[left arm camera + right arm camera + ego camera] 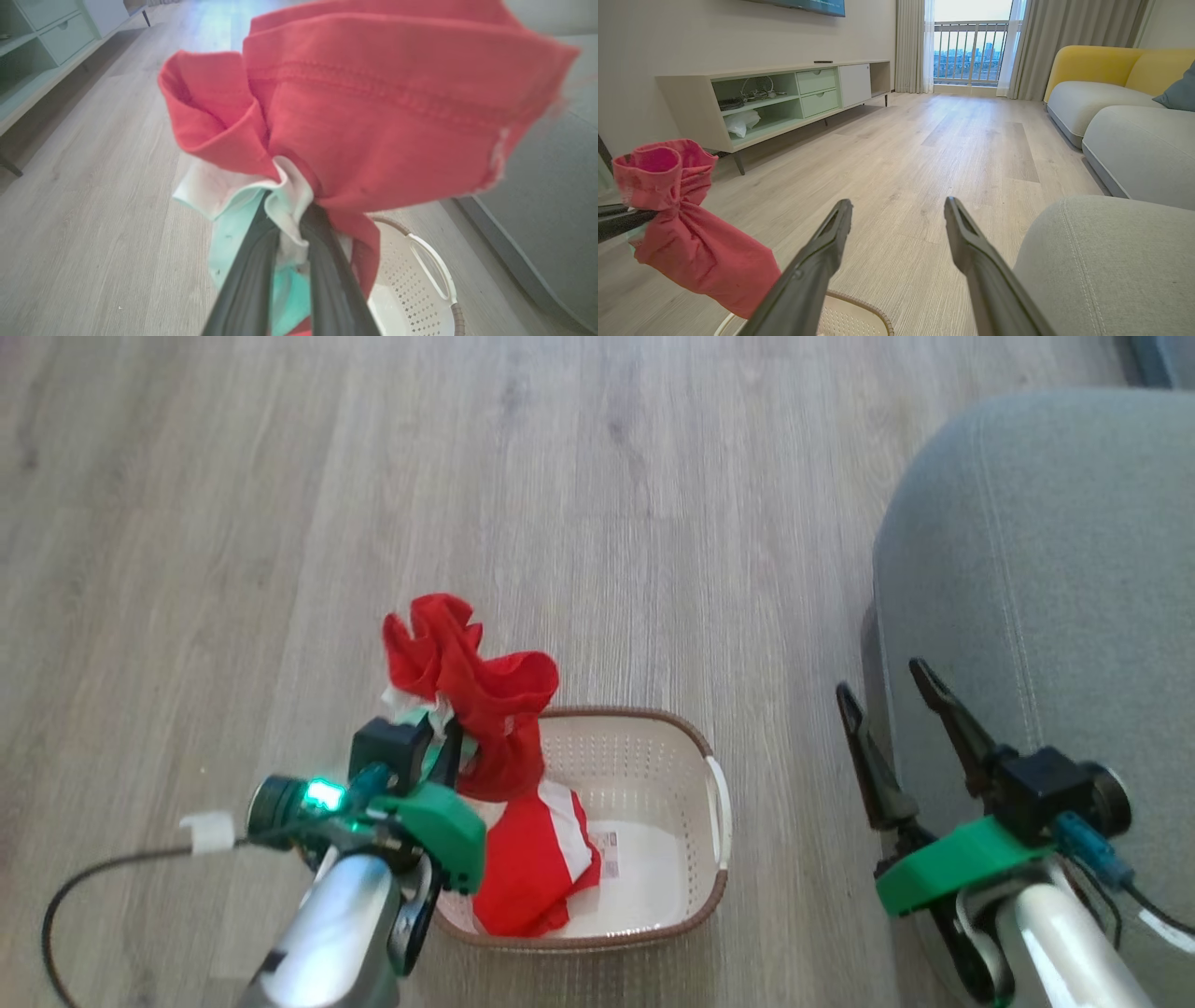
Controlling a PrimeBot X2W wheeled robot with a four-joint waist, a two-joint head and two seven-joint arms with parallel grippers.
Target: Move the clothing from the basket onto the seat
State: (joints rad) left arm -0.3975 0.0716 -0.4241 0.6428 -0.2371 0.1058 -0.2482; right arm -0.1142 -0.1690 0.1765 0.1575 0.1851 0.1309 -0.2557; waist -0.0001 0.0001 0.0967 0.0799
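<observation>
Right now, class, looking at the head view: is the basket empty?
No, a red and white garment lies inside the basket, below a second red garment held up above it.
</observation>
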